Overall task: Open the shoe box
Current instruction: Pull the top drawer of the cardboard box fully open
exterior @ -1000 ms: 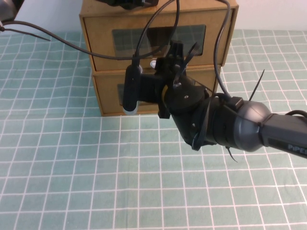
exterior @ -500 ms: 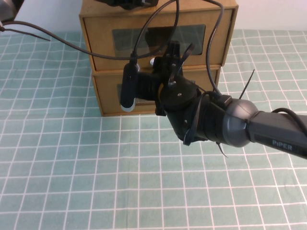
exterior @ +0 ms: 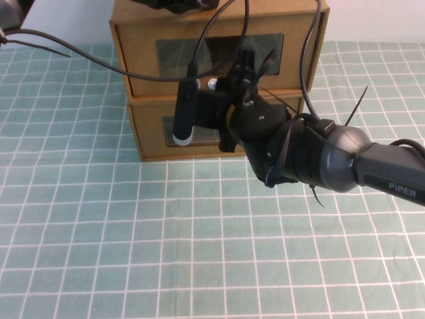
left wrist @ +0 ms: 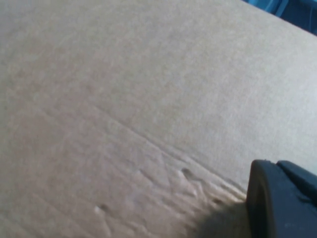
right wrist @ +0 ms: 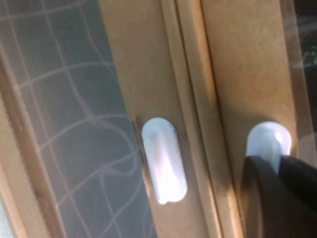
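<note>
Two brown cardboard shoe boxes with windowed drawer fronts stand stacked, the upper box [exterior: 139,60] on the lower box [exterior: 149,133]. Each front has a white handle near the seam between them: the upper handle [right wrist: 267,136] and the lower handle [right wrist: 163,161]. My right gripper [right wrist: 271,166] is at the upper box's front [exterior: 216,90], shut on the upper handle, and its dark finger covers part of it. Both drawers sit flush. My left gripper [left wrist: 282,198] lies close against the cardboard top of the upper box [exterior: 174,5].
The boxes stand at the back of a green checked tablecloth [exterior: 133,232]. Black cables [exterior: 133,70] hang across the box fronts. The right arm's grey forearm [exterior: 345,166] reaches in from the right.
The right gripper has closed at the upper handle, and the wrist has shifted slightly in front of the boxes. Neither drawer has moved.
</note>
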